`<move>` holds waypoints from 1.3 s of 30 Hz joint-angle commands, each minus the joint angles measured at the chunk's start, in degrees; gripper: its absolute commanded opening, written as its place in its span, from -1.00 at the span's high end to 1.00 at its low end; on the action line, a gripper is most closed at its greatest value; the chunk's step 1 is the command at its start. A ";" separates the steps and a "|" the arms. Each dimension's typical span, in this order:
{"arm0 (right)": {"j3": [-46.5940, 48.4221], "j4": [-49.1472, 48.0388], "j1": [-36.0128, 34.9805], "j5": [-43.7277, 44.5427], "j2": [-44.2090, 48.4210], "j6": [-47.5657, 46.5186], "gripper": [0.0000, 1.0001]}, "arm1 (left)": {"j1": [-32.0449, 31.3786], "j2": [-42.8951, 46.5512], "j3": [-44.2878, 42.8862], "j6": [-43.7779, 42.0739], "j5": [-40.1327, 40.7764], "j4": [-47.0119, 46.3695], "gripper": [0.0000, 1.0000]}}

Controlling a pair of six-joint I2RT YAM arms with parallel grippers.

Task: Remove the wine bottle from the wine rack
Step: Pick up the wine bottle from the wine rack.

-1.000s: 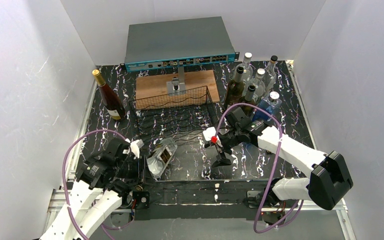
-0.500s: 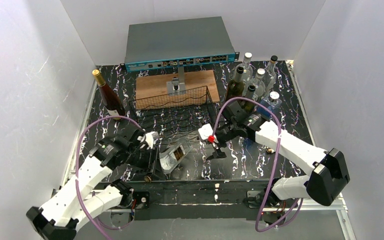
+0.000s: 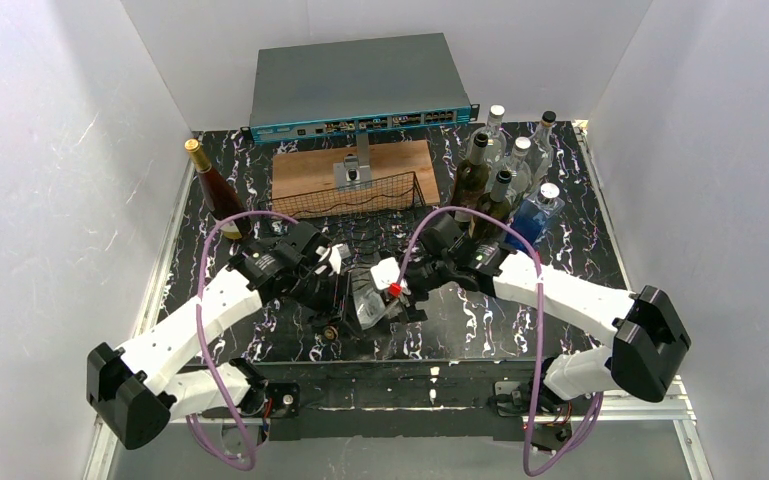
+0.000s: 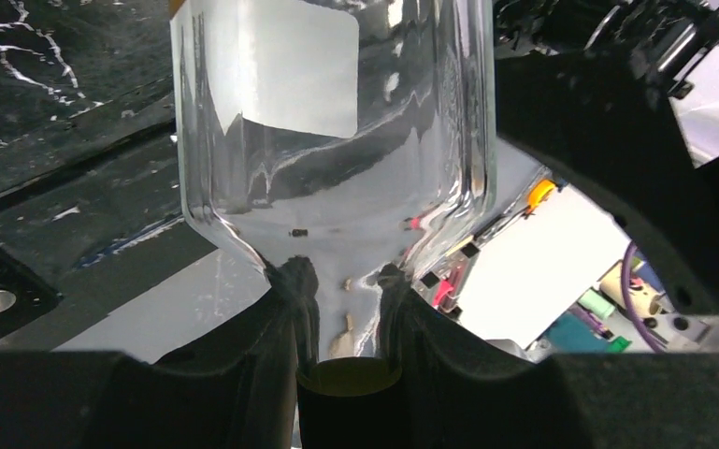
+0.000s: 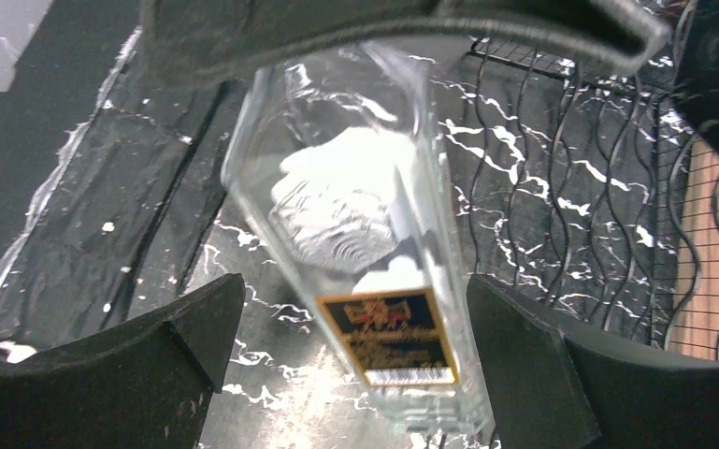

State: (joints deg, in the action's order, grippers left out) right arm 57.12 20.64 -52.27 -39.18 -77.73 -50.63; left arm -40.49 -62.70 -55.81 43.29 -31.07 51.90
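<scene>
A clear glass bottle (image 3: 367,302) with a black-and-gold label lies tilted over the table just in front of the black wire wine rack (image 3: 352,228). My left gripper (image 3: 338,318) is shut on its neck; in the left wrist view the fingers (image 4: 285,309) pinch the neck above the cap (image 4: 349,376), with the clear bottle body (image 4: 337,140) beyond. My right gripper (image 3: 400,298) is open. In the right wrist view its gripper (image 5: 353,295) has one finger on each side of the bottle (image 5: 383,281) without touching it. The rack's wavy wires (image 5: 598,187) show to the right.
A brown wooden board (image 3: 350,165) lies behind the rack, with a grey network switch (image 3: 360,85) at the back. Several upright bottles (image 3: 505,170) stand at the back right. A dark bottle with a gold cap (image 3: 215,190) stands at the back left. White walls enclose the table.
My left gripper has carried the clear bottle back and to the right, toward the rack's front. My right gripper has moved left and now straddles the bottle's body.
</scene>
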 commanded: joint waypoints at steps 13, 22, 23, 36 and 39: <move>-9.32 -12.92 -1.96 -1.13 1.41 0.99 -0.64 | -0.50 -2.88 -3.88 7.02 -14.91 -16.81 1.00; -9.86 -8.94 -1.57 -5.62 1.72 -3.46 0.44 | -0.47 -1.93 -3.68 8.62 -12.74 -18.59 -0.08; -9.78 -8.72 -1.46 -5.95 1.71 -3.49 0.51 | -0.47 -1.39 -3.16 8.86 -12.29 -19.18 -0.24; -10.08 -8.56 2.51 -13.30 1.96 -0.10 0.71 | -0.46 10.38 5.75 6.51 -2.07 -31.17 -0.97; -10.40 -8.43 3.75 -14.02 2.10 -0.01 0.72 | -0.42 17.06 10.36 4.01 2.60 -39.30 -0.97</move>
State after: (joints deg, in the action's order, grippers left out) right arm 47.00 12.21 -49.71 -48.05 -76.86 -52.14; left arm -41.06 -53.69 -49.28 51.46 -34.30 25.50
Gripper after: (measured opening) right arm 0.756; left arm 0.982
